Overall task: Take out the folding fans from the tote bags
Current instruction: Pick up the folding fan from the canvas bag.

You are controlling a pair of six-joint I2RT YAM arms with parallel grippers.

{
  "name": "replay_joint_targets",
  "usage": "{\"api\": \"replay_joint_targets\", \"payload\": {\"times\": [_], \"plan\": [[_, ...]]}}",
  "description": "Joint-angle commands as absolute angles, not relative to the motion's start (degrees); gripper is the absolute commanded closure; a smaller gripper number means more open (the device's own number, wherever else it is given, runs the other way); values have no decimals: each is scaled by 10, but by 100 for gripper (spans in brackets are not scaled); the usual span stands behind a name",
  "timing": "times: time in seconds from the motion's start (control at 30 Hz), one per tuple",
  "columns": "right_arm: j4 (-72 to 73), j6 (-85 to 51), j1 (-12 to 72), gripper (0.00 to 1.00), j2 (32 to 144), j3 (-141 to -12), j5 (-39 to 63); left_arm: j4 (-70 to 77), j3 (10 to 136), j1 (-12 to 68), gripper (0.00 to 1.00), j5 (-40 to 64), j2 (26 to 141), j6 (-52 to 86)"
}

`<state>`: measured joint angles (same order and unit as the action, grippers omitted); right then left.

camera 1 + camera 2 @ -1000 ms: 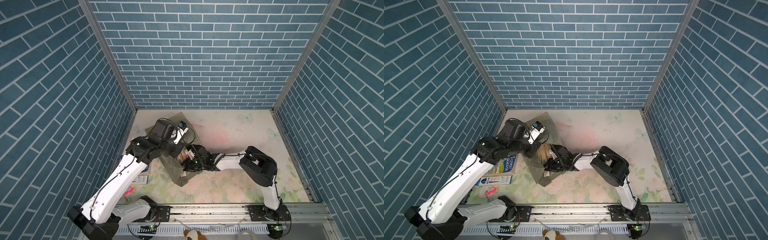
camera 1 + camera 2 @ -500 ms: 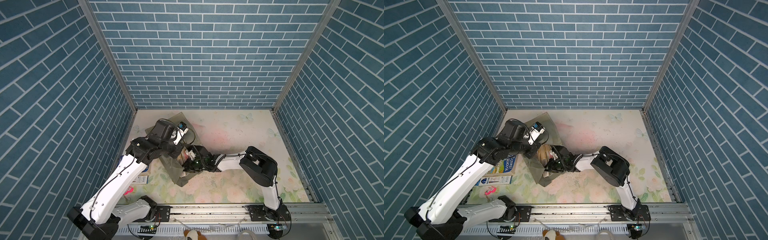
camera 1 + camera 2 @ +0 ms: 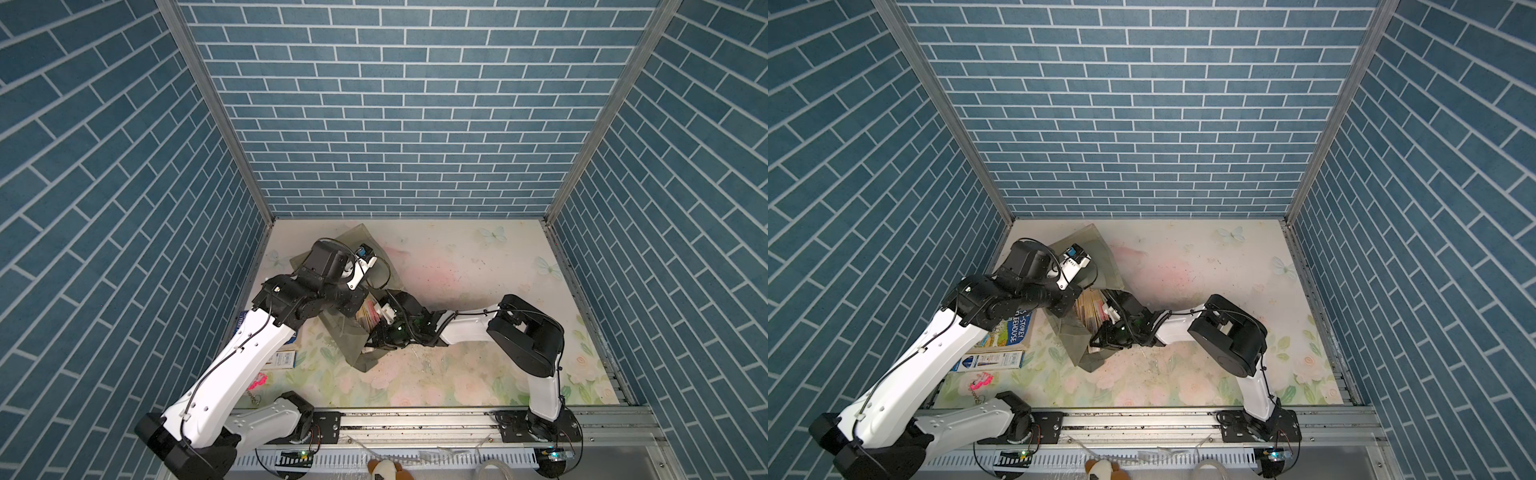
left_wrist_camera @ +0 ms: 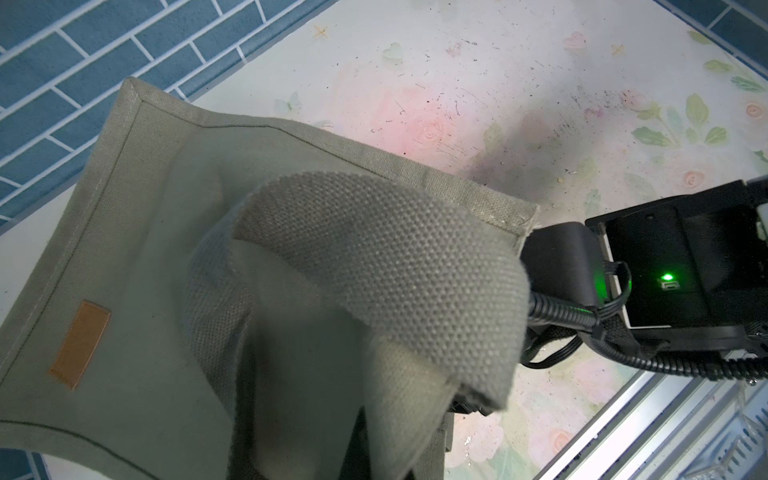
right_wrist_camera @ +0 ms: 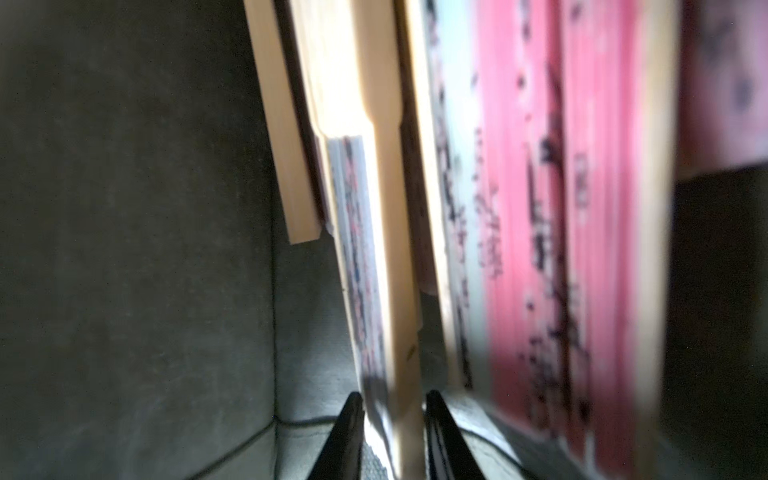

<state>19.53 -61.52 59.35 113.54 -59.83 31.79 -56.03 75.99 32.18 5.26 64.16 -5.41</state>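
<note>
The grey-green tote bag [image 3: 353, 249] [image 3: 1096, 245] lies at the left of the floral table, its mouth turned toward the right arm. Several folding fans [image 3: 368, 318] [image 3: 1090, 309] show in the mouth as pale bamboo sticks. My left gripper [image 3: 359, 301] sits at the mouth's upper edge. In the left wrist view the bag's strap [image 4: 374, 249] drapes over its jaws and hides them, beside the orange mark [image 4: 81, 345]. My right gripper [image 5: 392, 399] reaches inside the bag, its fingers part open around a fan [image 5: 395, 291] with speckled pleats. Pink speckled fans [image 5: 540, 208] lie alongside.
A blue printed book [image 3: 1013, 332], a small white-and-blue box [image 3: 988, 360] and a pink keychain [image 3: 982, 380] lie at the left near the wall, under my left arm. Blue brick walls close three sides. A metal rail [image 3: 415, 419] runs along the front.
My right gripper has stayed in the bag's mouth, shifting only slightly among the fans. The left arm and the bag have kept still.
</note>
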Motion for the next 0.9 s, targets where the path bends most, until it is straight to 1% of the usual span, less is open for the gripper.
{"api": "replay_joint_targets", "payload": {"times": [0.0,0.3,0.47,0.63,0.87], "plan": [[240,-647,587,70,1153,-608,333,-563,752,319,100,36,633,-50],[304,-705,588,70,1205,-626,355,-561,750,319,100,40,637,-49],[323,-717,588,80,1209,-622,361,-562,750,320,100,39,636,-50],[314,-707,588,90,1183,-612,363,-561,749,319,100,38,633,-49],[244,-646,582,91,1138,-603,381,-554,738,319,100,36,628,-53]]}}
